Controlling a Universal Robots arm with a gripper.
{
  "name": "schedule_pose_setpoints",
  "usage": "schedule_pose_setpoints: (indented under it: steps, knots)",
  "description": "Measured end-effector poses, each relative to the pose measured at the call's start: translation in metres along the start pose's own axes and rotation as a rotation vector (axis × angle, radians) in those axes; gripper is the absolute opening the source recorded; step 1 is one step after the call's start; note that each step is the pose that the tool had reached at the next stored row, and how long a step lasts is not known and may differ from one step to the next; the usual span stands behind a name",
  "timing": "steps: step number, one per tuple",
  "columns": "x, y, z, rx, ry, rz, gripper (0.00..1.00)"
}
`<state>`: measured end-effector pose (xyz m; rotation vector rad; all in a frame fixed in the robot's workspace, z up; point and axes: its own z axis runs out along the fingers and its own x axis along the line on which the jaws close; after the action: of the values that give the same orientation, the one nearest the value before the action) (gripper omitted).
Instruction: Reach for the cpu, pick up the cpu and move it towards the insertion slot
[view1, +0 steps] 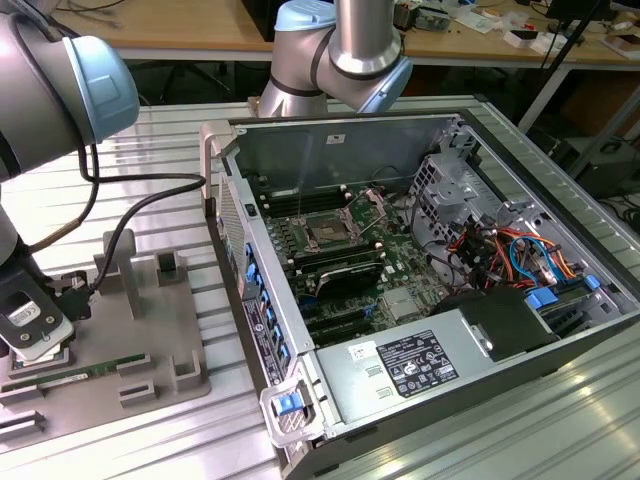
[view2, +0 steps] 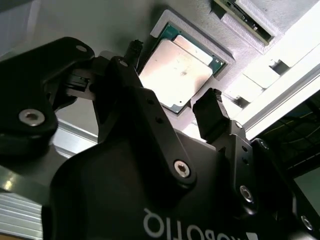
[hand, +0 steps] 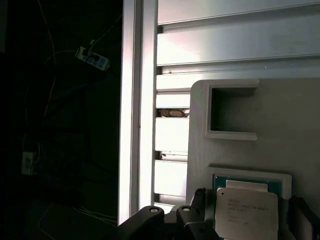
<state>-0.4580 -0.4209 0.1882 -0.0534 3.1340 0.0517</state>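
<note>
Arm (view1: 365, 40): silver-grey tubes, pale blue joint caps (view1: 100, 85), black cable (view1: 130, 180); gripper (view2: 172, 80) black, silver screws (view2: 182, 168), white lettering

Pale silver cpu (view2: 177, 75), teal-green rim; light grey holder tray (hand: 225, 100).

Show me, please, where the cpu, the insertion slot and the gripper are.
cpu (view2: 182, 70): second wrist view, centre of its metal top plate.
insertion slot (view1: 328, 232): exterior view, its dark centre.
gripper (view2: 172, 79): second wrist view, midway between its fingertips.
</note>
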Motion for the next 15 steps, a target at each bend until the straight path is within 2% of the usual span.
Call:
schedule_pose_setpoints:
  steps: [2, 4, 15]
  knots:
    - [0.0000, 0.0000, 0.0002, -0.0002, -0.0002, 0.000, 0.68]
    - [0.0000, 0.0000, 0.0001, 0.0000, -0.0001, 0.000, 0.55]
    - [0.0000, 0.0000, 0.0000, 0.0001, -0.0004, 0.012, 0.55]
